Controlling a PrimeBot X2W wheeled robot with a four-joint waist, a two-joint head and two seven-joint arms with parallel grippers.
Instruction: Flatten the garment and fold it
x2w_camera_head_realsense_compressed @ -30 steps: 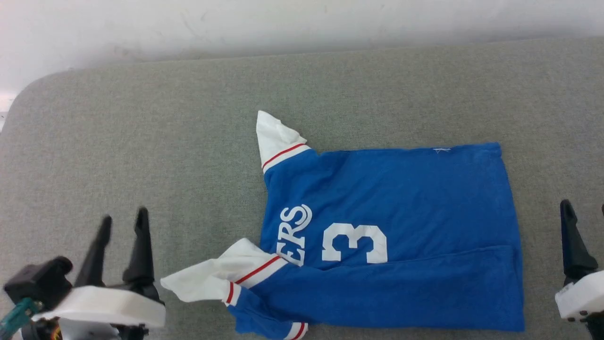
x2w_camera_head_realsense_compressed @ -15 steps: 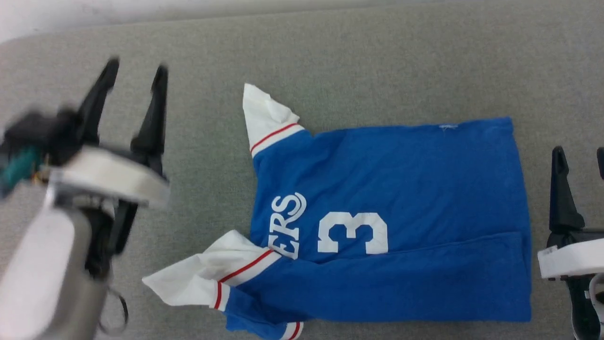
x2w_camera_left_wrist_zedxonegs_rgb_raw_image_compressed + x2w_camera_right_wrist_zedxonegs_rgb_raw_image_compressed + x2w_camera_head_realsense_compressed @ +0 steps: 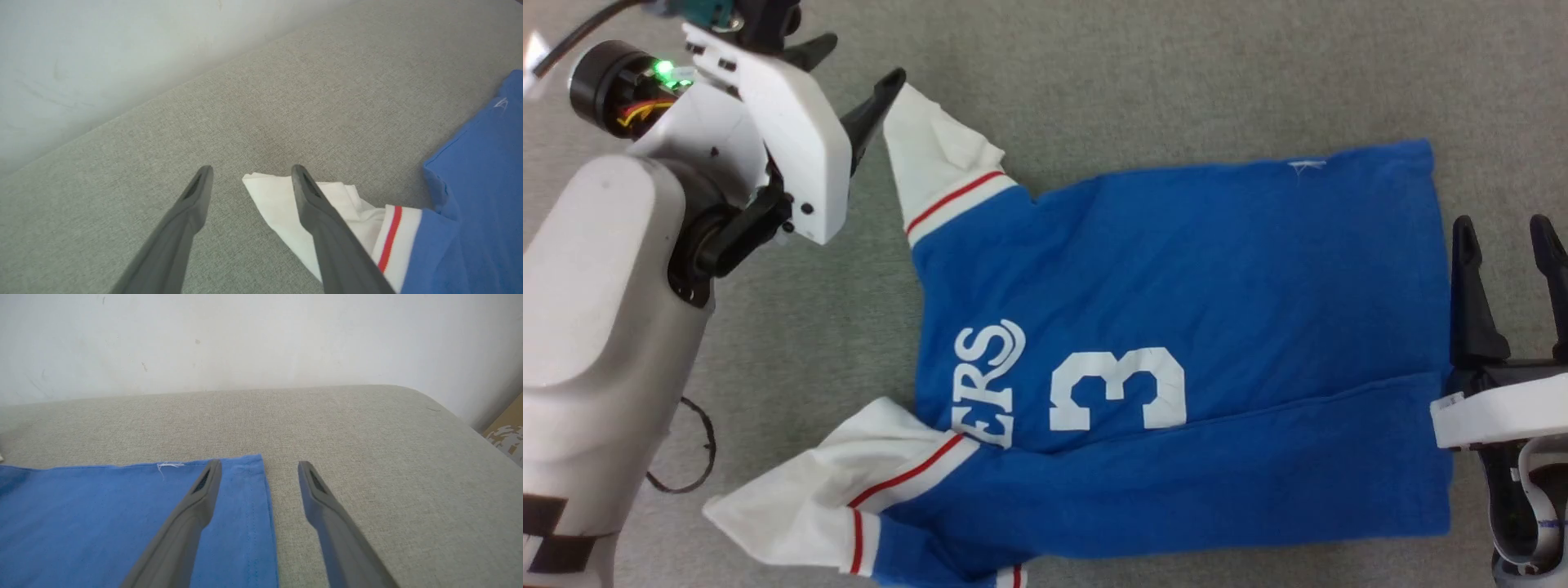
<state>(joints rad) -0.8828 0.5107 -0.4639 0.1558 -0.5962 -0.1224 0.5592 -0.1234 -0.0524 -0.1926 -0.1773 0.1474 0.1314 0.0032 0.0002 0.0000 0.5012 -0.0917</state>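
Note:
The garment, a bright blue jersey with white "ERS" lettering and a 3, lies partly folded on the grey surface, its near long edge turned over. Its far white sleeve end points up-left; the near sleeve is crumpled at the lower left. My left gripper is open at the far sleeve's tip. In the left wrist view, the left gripper has the white tip between and under its fingers. My right gripper is open at the hem; the right gripper straddles the blue far hem corner.
The grey padded table ends at a white wall behind. Its rounded right corner has a cardboard box beyond it. A thin dark cable loop hangs by my left arm.
The head camera has tilted down and closer. My left arm has swung forward from the near left to the far sleeve tip. The right gripper has moved slightly forward along the hem.

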